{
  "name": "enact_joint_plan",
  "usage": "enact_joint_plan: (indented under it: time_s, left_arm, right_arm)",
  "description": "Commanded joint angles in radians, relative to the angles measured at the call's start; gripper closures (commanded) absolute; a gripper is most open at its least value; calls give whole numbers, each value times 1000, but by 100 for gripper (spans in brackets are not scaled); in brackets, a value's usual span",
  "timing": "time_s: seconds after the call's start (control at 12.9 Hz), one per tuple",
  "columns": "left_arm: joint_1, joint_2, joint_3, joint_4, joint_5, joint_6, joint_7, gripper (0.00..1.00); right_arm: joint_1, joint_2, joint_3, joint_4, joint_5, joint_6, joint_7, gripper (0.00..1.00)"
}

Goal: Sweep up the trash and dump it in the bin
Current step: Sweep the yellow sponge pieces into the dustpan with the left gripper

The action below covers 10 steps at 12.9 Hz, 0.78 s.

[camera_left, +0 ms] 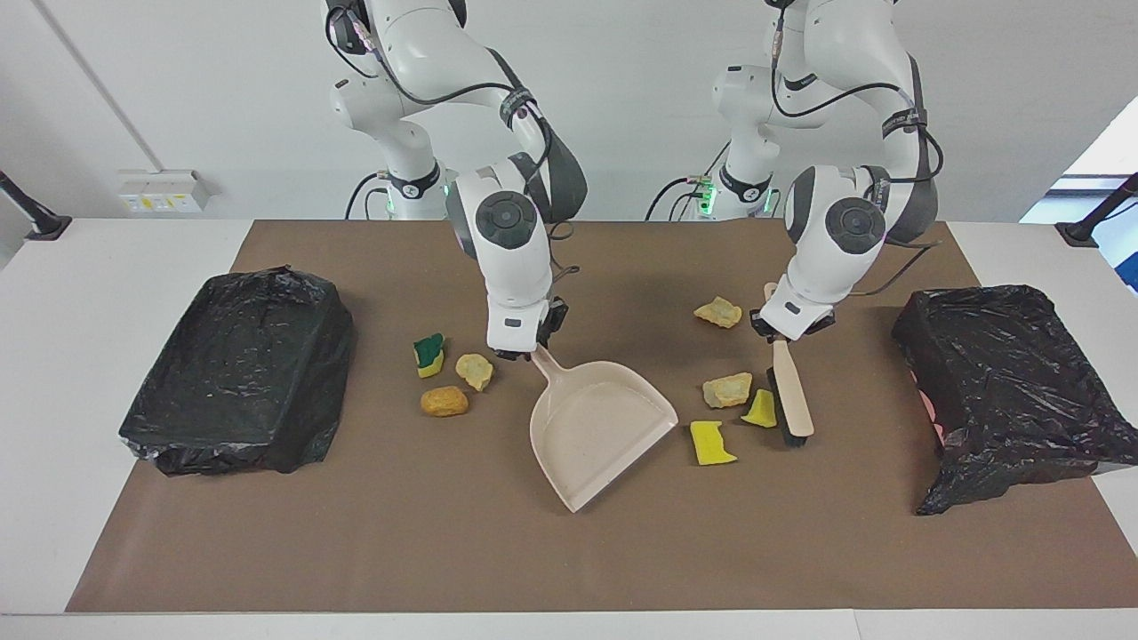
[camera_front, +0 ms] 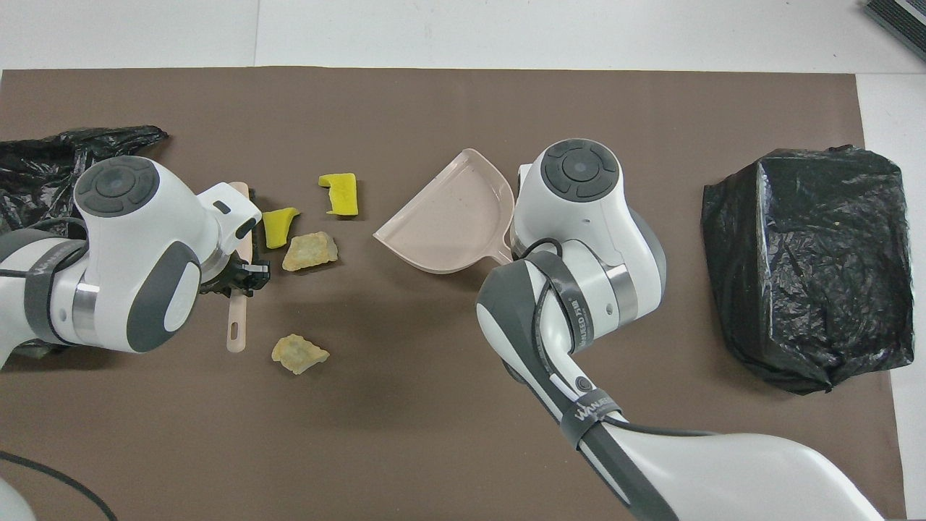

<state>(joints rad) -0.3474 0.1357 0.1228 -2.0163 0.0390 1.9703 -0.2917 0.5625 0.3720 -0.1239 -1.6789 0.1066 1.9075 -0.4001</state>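
My right gripper (camera_left: 531,348) is shut on the handle of the beige dustpan (camera_left: 600,436), which lies on the brown mat with its mouth turned toward the left arm's end. My left gripper (camera_left: 782,333) is shut on the brush (camera_left: 789,391), bristles down on the mat. Beside the bristles lie a yellow sponge bit (camera_left: 761,409), a tan lump (camera_left: 727,389) and another yellow bit (camera_left: 711,443). One more tan lump (camera_left: 718,312) lies nearer the robots. A green-faced sponge (camera_left: 429,354), a tan lump (camera_left: 475,370) and an orange-brown lump (camera_left: 444,402) lie beside the dustpan handle.
A black-bagged bin (camera_left: 236,373) stands at the right arm's end of the mat. A second black-bagged bin (camera_left: 1005,382) stands at the left arm's end. In the overhead view the right arm hides the pieces beside the dustpan handle (camera_front: 499,253).
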Motion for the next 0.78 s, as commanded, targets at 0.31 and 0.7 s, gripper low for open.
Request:
enact_joint_plan:
  time_s: [0.31, 0.7]
  left_arm:
    - [10, -57, 1, -148, -11, 142, -41, 100]
    - [-106, -45, -6, -151, -14, 171, -40, 100]
  right_arm:
    - [31, -100, 9, -182, -67, 137, -201, 100]
    - [66, -126, 9, -223, -146, 136, -174, 100]
